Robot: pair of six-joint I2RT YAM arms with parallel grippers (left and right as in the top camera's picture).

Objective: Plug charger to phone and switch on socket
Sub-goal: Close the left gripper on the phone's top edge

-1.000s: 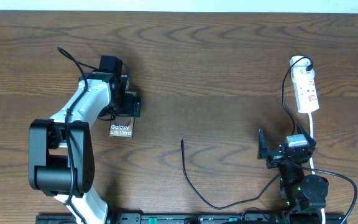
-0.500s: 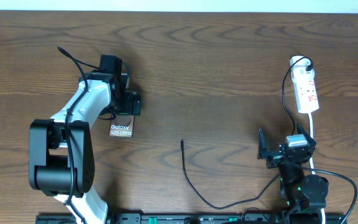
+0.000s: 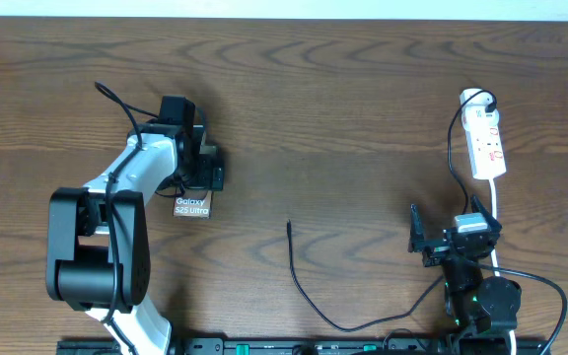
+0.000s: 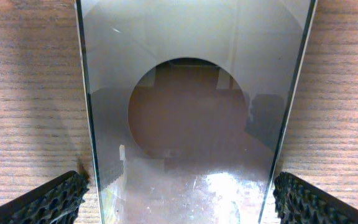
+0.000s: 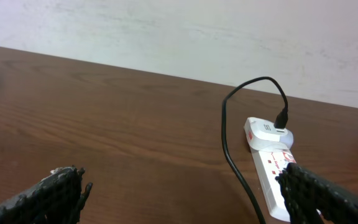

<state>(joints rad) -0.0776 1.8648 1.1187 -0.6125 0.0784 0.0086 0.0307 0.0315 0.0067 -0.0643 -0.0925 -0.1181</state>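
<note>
The phone (image 3: 192, 205) lies flat on the left half of the desk, glossy and dark, its white "Galaxy" lettering visible. The charger (image 3: 316, 296) is a thin black cable curving from the socket, plug tip free at mid-desk. The socket (image 3: 485, 141), white with red markings, lies near the far right corner.

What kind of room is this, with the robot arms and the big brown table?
Probably a robot test room or lab. A plain wooden table stands against a bare pale wall, and it holds only a phone, a power strip and a black charger cable.
</note>
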